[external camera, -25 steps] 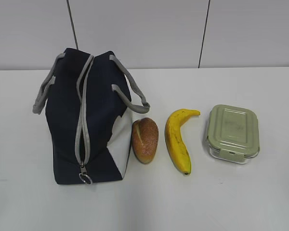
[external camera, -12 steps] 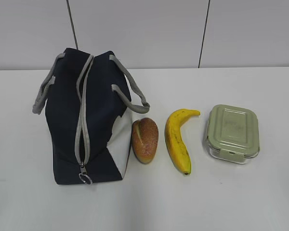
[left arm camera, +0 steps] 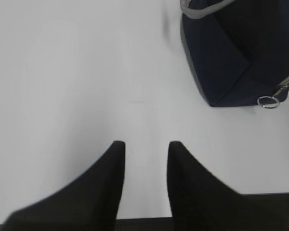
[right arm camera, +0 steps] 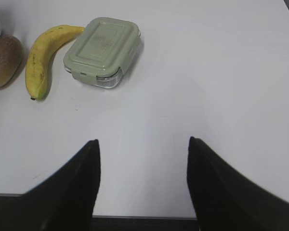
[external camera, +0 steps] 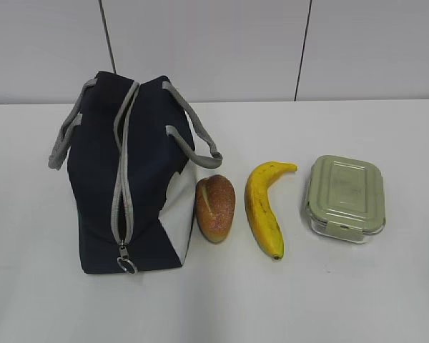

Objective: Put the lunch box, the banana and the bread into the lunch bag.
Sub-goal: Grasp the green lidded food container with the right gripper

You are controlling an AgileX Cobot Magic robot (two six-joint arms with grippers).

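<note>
1. At the left of the white table (external camera: 386,300), the lunch bag (external camera: 121,186) stood upright, its long axis running from the near edge toward the far wall. Its grey zipper (external camera: 121,179) was closed along the top, with the metal ring pull (external camera: 126,266) hanging at the near end.
2. Just right of the bag's white side panel, the bread (external camera: 215,207) lay lengthwise near-to-far, apparently touching the panel.
3. Next, slightly apart, the banana (external camera: 263,207) lay near-to-far, its far tip curving right toward the lunch box (external camera: 345,198).
4. The lunch box sat flat, lid up, its clip facing the near edge.
5. The left gripper (left arm camera: 145,147) hovered over bare table near the bag's ring end, fingers slightly apart, holding nothing.
6. The right gripper (right arm camera: 142,144) hovered near the table's front edge, fingers spread wide, empty.
</note>
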